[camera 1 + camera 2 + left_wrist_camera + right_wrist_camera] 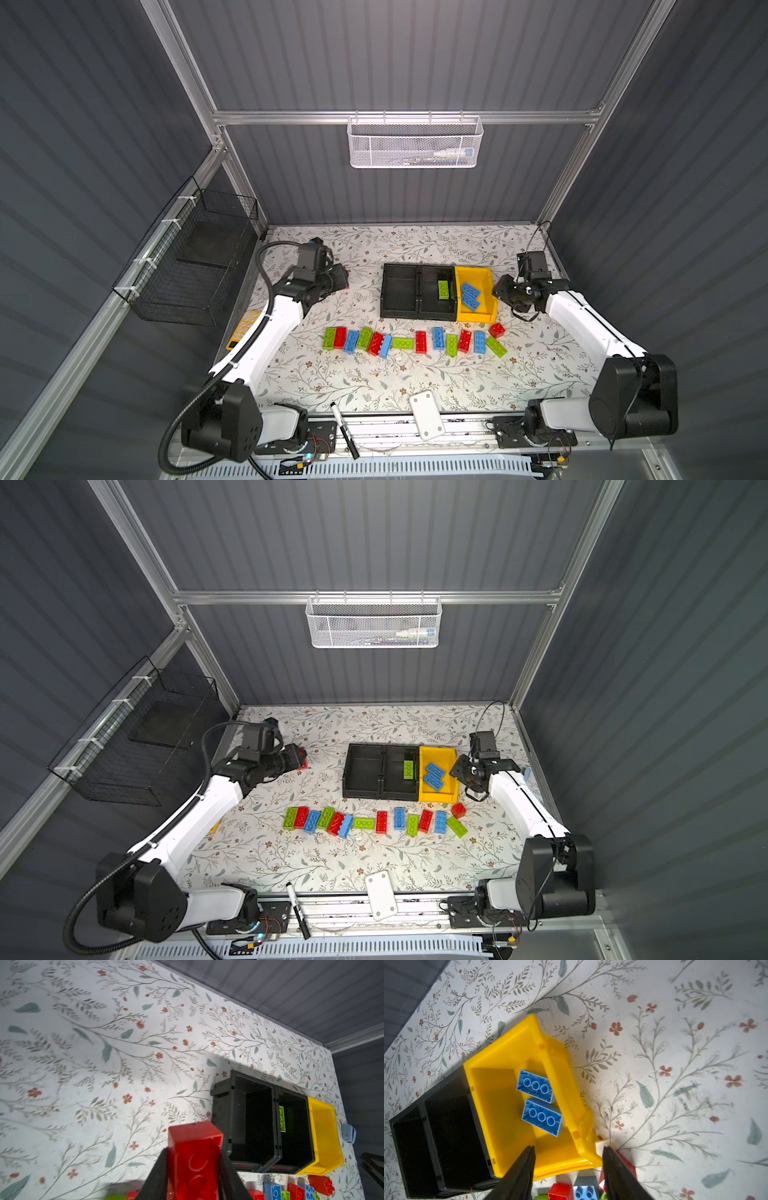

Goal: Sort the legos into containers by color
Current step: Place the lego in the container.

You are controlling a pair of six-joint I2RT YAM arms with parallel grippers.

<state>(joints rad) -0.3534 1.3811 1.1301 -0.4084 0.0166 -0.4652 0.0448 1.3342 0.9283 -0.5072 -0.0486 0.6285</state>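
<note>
A counter (374, 386) covered in a pale floral print is seen from above, with a white and black robot arm reaching in from each side. Near the middle, three open containers stand touching in a line: an outer black bin (400, 293), a middle black bin (430, 306) and, at the right end, a yellow bin (478, 318). A single green lego (444, 289) lies in the middle black bin. In the yellow bin lie one blue lego (535, 1085) and a second blue lego (542, 1118), side by side with their hollow undersides up. In front of the containers, a loose row of legos (421, 342) in red, green and blue runs across the counter, some touching and some slightly apart. The left jaws are clenched on a red lego (195, 1159), held above the counter to the left of the black bins and well apart from them. The right jaws are released, with nothing between them, and hover just beside the yellow bin's outer wall, near the right end of the row. A white mesh basket (414, 143) hangs on the back rail, and a black wire basket (187, 266) on the left wall.
</note>
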